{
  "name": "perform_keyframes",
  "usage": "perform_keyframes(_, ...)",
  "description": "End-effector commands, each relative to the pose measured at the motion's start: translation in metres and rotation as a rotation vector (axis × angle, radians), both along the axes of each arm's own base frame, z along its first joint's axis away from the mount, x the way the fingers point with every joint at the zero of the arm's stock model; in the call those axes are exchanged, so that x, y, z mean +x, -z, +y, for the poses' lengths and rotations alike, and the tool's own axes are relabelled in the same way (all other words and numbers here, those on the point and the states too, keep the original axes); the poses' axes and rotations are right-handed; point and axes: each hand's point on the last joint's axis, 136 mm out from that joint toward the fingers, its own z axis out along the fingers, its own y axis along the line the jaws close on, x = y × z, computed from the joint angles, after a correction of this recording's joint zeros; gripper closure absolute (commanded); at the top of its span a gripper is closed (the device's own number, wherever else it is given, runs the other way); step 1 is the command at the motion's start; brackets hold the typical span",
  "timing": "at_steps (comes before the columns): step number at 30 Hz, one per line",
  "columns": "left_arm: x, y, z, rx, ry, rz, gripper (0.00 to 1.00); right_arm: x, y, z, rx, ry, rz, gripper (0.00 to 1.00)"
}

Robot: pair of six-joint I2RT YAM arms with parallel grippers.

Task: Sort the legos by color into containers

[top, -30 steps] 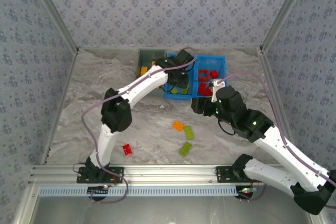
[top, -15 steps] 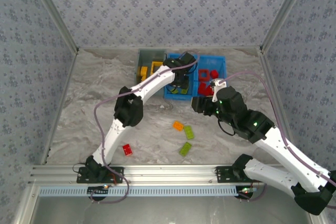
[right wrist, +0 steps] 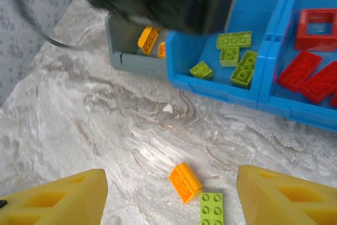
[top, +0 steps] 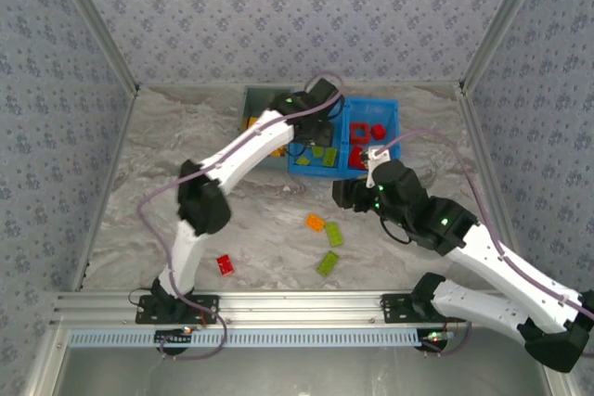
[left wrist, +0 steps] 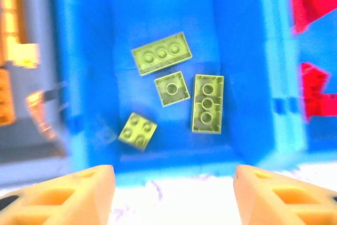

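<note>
both pairs of jaws are parted, with nothing gripped between them. the left gripper (left wrist: 171, 196) is held above the near wall of the blue bin (left wrist: 84, 77), which is set at the far edge of the table (top: 139, 164), right of centre. four green bricks (left wrist: 207, 103) are seen lying flat and loose in the bin's left compartment. red bricks (right wrist: 300, 69) and a red frame (right wrist: 318, 27) are kept in its right compartment. a grey bin (right wrist: 131, 61) is placed just beside the blue bin's left wall, and yellow-orange bricks (right wrist: 148, 39) are seen inside it.

the right gripper (right wrist: 171, 196) is held over bare table, nearer than the blue bin. an orange brick (right wrist: 185, 183) is found on the table below it, with a green brick (right wrist: 211, 206) just beside that one on the near side. a second green brick (top: 327, 263) is lying closer to the near edge. a red brick (top: 225, 265) is left on its own near the near edge, by the left arm's base and well apart from the others.
</note>
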Motion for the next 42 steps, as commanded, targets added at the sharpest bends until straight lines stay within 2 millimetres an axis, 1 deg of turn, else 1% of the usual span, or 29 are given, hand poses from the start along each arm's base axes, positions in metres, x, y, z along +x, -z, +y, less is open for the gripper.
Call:
perform_keyframes(1, -0.033, -0.099, 0.057, -0.135, -0.132, -0.190, 0.37, -0.006, 0.028, 0.023, -0.144, -0.081, -0.003, 0.30)
perform_keyframes(3, -0.056, -0.107, 0.093, -0.152, -0.183, -0.231, 0.35, -0.015, 0.043, 0.055, -0.169, -0.164, 0.011, 0.29)
perform_keyframes(4, -0.070, -0.111, 0.113, -0.163, -0.212, -0.254, 0.34, -0.021, 0.051, 0.075, -0.174, -0.213, 0.021, 0.28)
perform_keyframes(6, -0.095, -0.107, 0.148, -0.162, -0.250, -0.280, 0.33, -0.036, 0.062, 0.114, -0.178, -0.303, 0.029, 0.26)
perform_keyframes(8, -0.123, -0.102, 0.183, -0.173, -0.272, -0.299, 0.31, -0.055, 0.084, 0.156, -0.233, -0.394, 0.055, 0.25)
perform_keyframes(10, -0.151, -0.095, 0.213, -0.195, -0.294, -0.304, 0.30, -0.072, 0.101, 0.188, -0.268, -0.464, 0.088, 0.23)
perform_keyframes(11, -0.166, -0.089, 0.230, -0.207, -0.313, -0.300, 0.29, -0.079, 0.112, 0.201, -0.289, -0.488, 0.114, 0.23)
perform_keyframes(12, -0.179, -0.084, 0.244, -0.221, -0.334, -0.295, 0.29, -0.083, 0.111, 0.217, -0.279, -0.504, 0.129, 0.22)
perform_keyframes(13, -0.194, -0.078, 0.260, -0.235, -0.362, -0.288, 0.29, -0.089, 0.122, 0.228, -0.293, -0.525, 0.164, 0.22)
perform_keyframes(14, -0.208, -0.071, 0.275, -0.247, -0.386, -0.276, 0.29, -0.095, 0.128, 0.240, -0.303, -0.545, 0.193, 0.21)
perform_keyframes(17, -0.242, -0.052, 0.306, -0.304, -0.427, -0.247, 0.29, -0.107, 0.151, 0.262, -0.361, -0.578, 0.278, 0.20)
perform_keyframes(20, -0.268, -0.033, 0.322, -0.384, -0.442, -0.210, 0.29, -0.116, 0.169, 0.279, -0.397, -0.598, 0.350, 0.19)
perform_keyframes(21, -0.276, -0.028, 0.328, -0.403, -0.457, -0.196, 0.29, -0.117, 0.177, 0.278, -0.423, -0.589, 0.379, 0.19)
perform_keyframes(23, -0.290, -0.014, 0.340, -0.413, -0.504, -0.148, 0.30, -0.117, 0.186, 0.281, -0.454, -0.571, 0.417, 0.19)
perform_keyframes(26, -0.303, -0.003, 0.350, -0.422, -0.531, -0.117, 0.31, -0.118, 0.199, 0.286, -0.481, -0.567, 0.450, 0.20)
perform_keyframes(29, -0.305, -0.003, 0.354, -0.452, -0.543, -0.127, 0.31, -0.118, 0.211, 0.288, -0.514, -0.554, 0.469, 0.24)
perform_keyframes(33, -0.301, -0.006, 0.347, -0.452, -0.526, -0.128, 0.31, -0.112, 0.222, 0.287, -0.557, -0.536, 0.473, 0.30)
perform_keyframes(39, -0.294, -0.009, 0.336, -0.438, -0.498, -0.120, 0.31, -0.104, 0.230, 0.286, -0.599, -0.520, 0.458, 0.34)
perform_keyframes(42, -0.292, -0.009, 0.334, -0.443, -0.494, -0.122, 0.31, -0.099, 0.236, 0.282, -0.637, -0.503, 0.445, 0.39)
